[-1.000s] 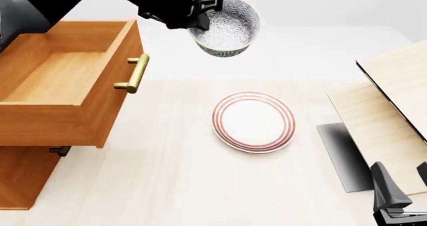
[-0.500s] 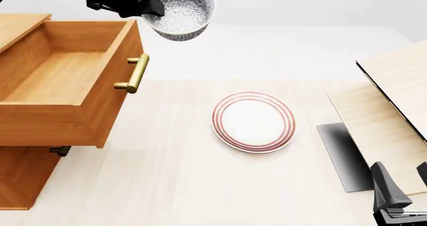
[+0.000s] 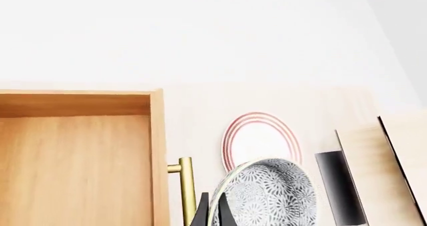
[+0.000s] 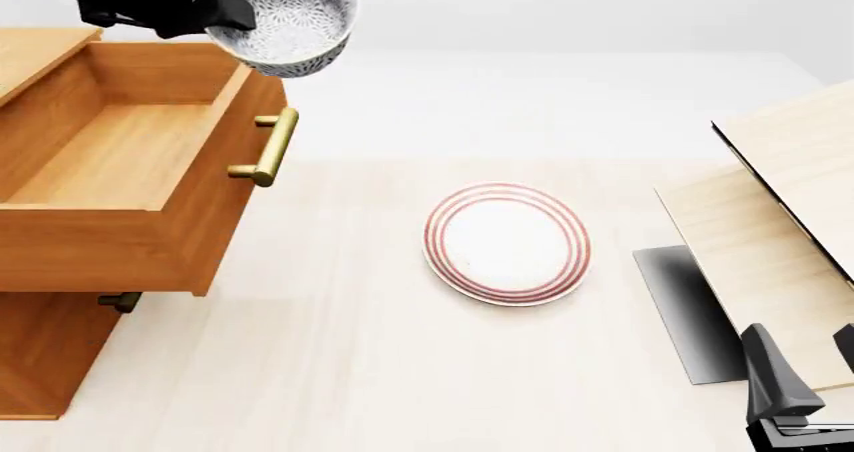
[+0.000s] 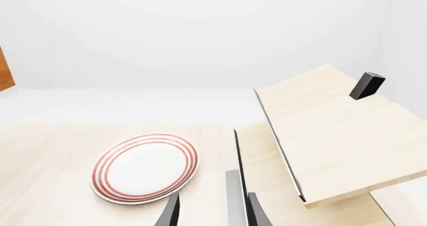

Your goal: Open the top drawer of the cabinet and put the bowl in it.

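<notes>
— Where is the speckled bowl (image 4: pixel 284 22) sitting right now?

— It is hanging in the air, pinched at its rim by the left gripper (image 4: pixel 224 10), above the far right corner of the top drawer (image 4: pixel 127 162). That drawer is standing pulled out of the cabinet (image 4: pixel 47 347), its brass handle (image 4: pixel 271 146) facing the red-ringed plate (image 4: pixel 507 242).

— And the right gripper (image 5: pixel 210 211)?

— It is idling to the right of the plate beside the pale wooden furniture (image 4: pixel 781 232), fingers slightly parted, gripping nothing.
</notes>
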You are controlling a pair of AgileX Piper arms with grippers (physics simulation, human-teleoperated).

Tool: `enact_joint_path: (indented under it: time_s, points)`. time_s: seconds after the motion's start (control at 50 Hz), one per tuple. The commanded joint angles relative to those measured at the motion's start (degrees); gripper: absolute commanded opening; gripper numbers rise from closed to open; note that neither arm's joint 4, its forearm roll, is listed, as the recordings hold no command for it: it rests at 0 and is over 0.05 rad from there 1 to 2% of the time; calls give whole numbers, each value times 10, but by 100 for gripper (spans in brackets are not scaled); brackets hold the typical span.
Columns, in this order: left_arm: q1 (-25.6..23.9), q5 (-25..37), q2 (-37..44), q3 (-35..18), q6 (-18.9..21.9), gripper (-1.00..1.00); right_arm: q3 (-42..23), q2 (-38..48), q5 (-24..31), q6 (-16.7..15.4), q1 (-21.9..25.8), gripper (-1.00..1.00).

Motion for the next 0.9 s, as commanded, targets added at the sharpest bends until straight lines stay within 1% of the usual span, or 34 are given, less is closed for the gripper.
enact_joint_path:
  time_s: [0.02,0.18,0.32,0.38,0.4,0.6,0.7,0.78,0.86,0.9]
  points:
    - [30,0,-46,32,-12,-100,0,0,-1,0,0,100]
    - [42,-2,-59,45,-15,-100,0,0,-1,0,0,100]
    - [58,-6,-74,63,-25,-100,0,0,-1,0,0,100]
    - [68,-7,-85,76,-26,-100,0,0,-1,0,0,100]
    - [71,-10,-90,83,-32,-100,0,0,-1,0,0,100]
    - [98,-10,-118,107,-36,-100,0,0,-1,0,0,100]
    - [117,-13,-140,128,-50,-100,0,0,-1,-1,0,100]
    - [121,-15,-150,136,-57,-100,0,0,-1,0,0,100]
    - [133,-7,-158,131,-57,-100,0,0,-1,0,0,100]
    - [139,-9,-164,138,-62,-100,0,0,-1,0,0,100]
